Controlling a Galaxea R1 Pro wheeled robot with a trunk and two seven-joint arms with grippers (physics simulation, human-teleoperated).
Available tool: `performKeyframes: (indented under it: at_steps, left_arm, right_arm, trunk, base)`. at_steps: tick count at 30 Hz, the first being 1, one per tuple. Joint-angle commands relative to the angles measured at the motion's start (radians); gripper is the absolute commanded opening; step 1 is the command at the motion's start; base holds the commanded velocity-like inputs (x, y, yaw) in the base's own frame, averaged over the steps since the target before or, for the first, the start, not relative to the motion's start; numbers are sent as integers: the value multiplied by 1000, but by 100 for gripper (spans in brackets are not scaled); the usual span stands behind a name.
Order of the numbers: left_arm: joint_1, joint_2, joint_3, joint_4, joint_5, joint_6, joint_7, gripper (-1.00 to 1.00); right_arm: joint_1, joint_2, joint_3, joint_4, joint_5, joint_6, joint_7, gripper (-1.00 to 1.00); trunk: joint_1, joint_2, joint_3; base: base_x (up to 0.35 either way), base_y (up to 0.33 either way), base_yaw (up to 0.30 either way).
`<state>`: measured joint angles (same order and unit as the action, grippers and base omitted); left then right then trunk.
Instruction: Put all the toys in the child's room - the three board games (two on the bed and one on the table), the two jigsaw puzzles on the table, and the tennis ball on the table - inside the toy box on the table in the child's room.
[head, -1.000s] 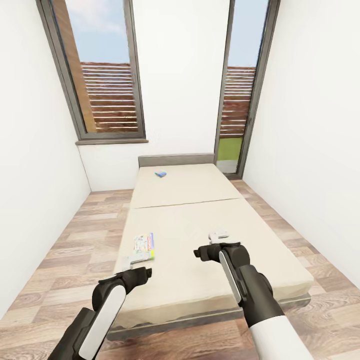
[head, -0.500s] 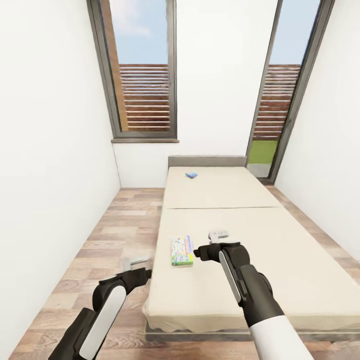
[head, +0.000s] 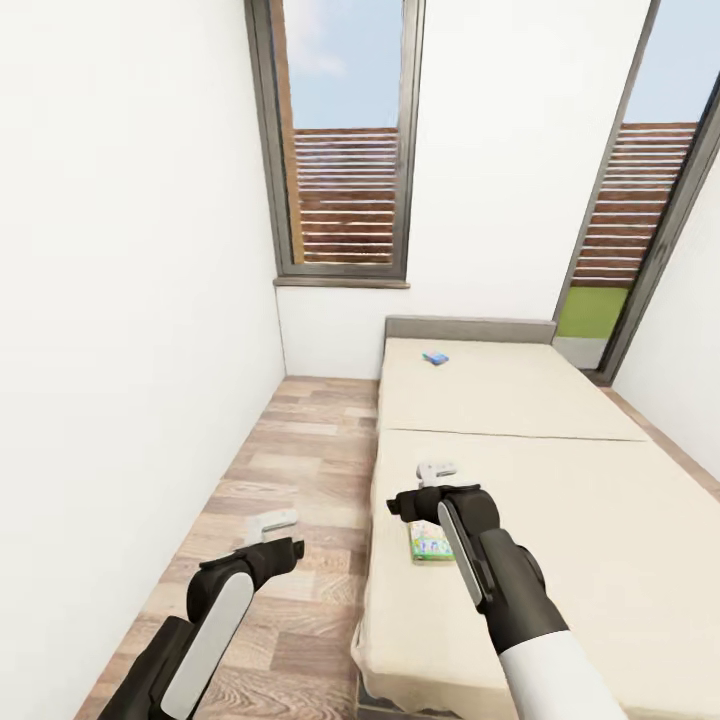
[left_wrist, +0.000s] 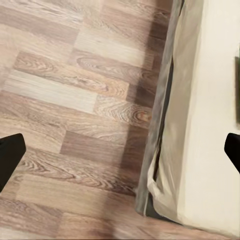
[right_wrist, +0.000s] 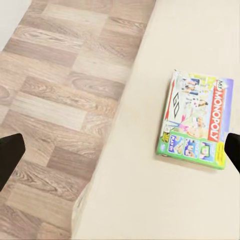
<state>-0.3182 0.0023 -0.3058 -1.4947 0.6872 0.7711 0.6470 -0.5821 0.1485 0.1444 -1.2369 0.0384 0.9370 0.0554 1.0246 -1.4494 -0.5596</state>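
A beige bed is seen at the right of the head view, with wood-plank floor beside it along a white wall. Two board games lie on the bed. A green-edged box, printed "MY MONOPOLY" in the right wrist view, lies flat near the bed's floor-side edge and is partly hidden by the right arm. A small blue box lies far off near the grey headboard.

The right pincer is held above the bed, just beyond the green-edged box, with its fingers spread wide and nothing between them. The left pincer is held over the floor beside the bed, likewise spread open and empty. Two tall windows are set in the far wall.
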Motion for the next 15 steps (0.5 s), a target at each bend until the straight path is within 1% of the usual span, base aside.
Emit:
performKeyframes:
  at_steps: [1, 6, 15]
  left_arm:
    - [-1, 0, -1, 3, 10, 1, 10, 100]
    - [-2, -2, -3, 21, 11, 1, 10, 100]
    - [-2, -3, -5, 28, 11, 0, 10, 100]
  right_arm:
    - [-1, 0, -1, -1, 5, 5, 6, 100]
    - [-1, 0, -5, -1, 5, 4, 5, 100]
    - [-1, 0, -5, -1, 5, 3, 10, 100]
  trunk:
    - [0, -1, -1]
    - [0, -1, -1]
    - [0, -1, -1]
  base:
    - [229, 292, 26]
    - [190, 295, 11]
    - [151, 305, 2]
